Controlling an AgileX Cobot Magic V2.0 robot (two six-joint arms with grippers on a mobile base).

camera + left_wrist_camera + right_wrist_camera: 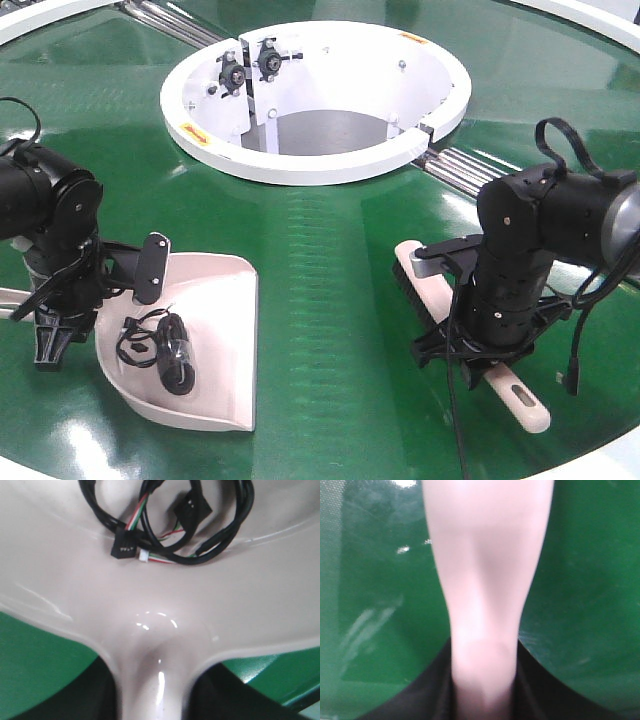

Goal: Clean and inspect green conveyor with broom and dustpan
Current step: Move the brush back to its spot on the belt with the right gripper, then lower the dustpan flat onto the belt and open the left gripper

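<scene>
A smooth, glossy cream plastic dustpan [215,340] lies on the shiny green conveyor tabletop [330,260]. It holds a loose coil of black cables [160,345] with small connectors. The left end effector [48,335] pinches its narrow handle. On the right, the right end effector [476,356] pinches the pale, rounded broom [522,395] handle.

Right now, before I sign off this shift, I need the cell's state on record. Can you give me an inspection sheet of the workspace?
Surface: green conveyor glossy; no loose debris seen on the belt itself.
Job's things: dustpan at left, on the belt; broom at right.
Clutter: black cable bundle with connectors lies inside the dustpan.
Hands: left hand shut on the dustpan's handle; right hand shut on the broom's handle.
Cables: arm cable hangs loose beside the right arm.
Surroundings: white ring around a central opening; metal rollers beside it.
</scene>
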